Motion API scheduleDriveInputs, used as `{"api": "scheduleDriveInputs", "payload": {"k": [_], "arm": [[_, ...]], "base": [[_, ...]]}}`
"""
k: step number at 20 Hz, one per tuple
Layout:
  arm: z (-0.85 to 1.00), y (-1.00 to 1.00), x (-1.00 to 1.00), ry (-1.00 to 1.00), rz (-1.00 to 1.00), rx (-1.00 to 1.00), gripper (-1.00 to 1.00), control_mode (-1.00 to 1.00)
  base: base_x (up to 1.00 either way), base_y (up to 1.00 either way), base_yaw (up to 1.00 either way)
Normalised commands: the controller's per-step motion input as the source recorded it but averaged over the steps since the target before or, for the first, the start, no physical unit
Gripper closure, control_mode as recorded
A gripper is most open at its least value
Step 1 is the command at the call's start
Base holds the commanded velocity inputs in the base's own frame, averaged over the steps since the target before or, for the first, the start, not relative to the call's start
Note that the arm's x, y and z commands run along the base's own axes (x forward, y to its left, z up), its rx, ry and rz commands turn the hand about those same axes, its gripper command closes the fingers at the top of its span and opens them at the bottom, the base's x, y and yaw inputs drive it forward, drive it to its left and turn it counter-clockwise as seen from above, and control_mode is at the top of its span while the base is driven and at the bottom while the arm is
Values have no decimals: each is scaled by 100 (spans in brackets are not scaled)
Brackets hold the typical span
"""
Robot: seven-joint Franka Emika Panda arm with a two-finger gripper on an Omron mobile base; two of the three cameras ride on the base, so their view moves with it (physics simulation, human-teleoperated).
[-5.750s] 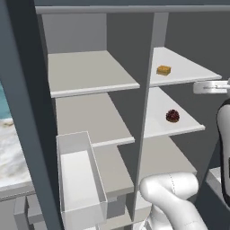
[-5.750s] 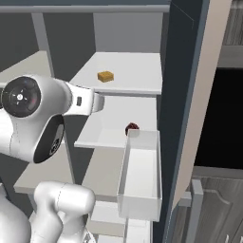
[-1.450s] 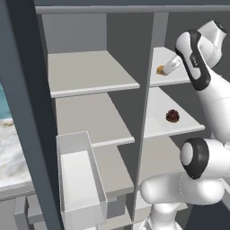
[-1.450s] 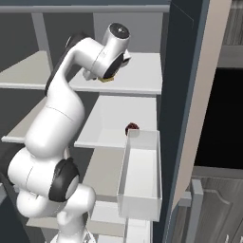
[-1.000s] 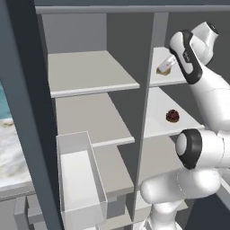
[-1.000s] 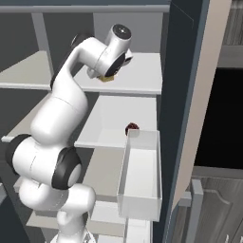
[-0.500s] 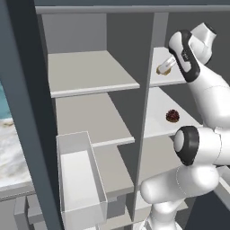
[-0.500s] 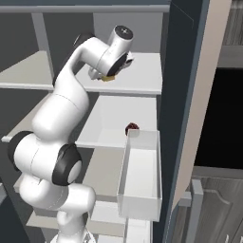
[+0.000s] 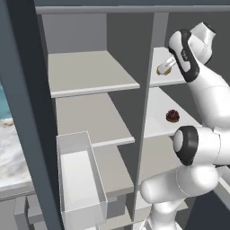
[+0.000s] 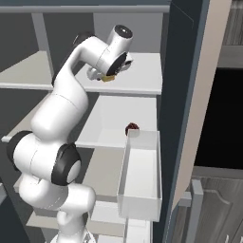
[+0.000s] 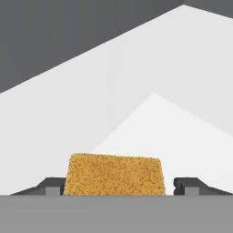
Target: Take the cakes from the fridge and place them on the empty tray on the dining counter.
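2 fingertips (image 11: 53, 185) flanking yellow cake (image 11: 113, 175)

Right of the open door (image 10: 190, 95) stand grey wood-grain cabinets (image 10: 218, 209) beneath a dark recess (image 10: 220, 118), while a marbled counter (image 9: 11, 152) with teal backsplash (image 9: 4, 101) lies far left.

Two cakes on the fridge's right-hand shelves

The squarish cake (image 11: 113, 174) sits on the upper shelf (image 10: 142, 76) between the jaws; the round cake (image 9: 172, 116) lies on the shelf below, behind the door bin (image 10: 140, 178).
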Motion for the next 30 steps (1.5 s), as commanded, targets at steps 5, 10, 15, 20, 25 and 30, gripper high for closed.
{"api": "scheduleDriveInputs", "payload": {"k": [5,10,15,20,25,30], "arm": [[-3,0,0,0,0,0,100,-100],[6,0,-10,0,2,0,100,-100],[22,8,-54,0,9,-5,100,-100],[2,0,-96,-8,1,-5,100,-100],[0,26,-100,-2,0,-4,100,-100],[0,32,-100,-9,-1,-3,100,-100]], "base": [[0,0,0],[0,0,0],[0,0,0],[0,0,0],[0,0,0],[0,0,0]]}}
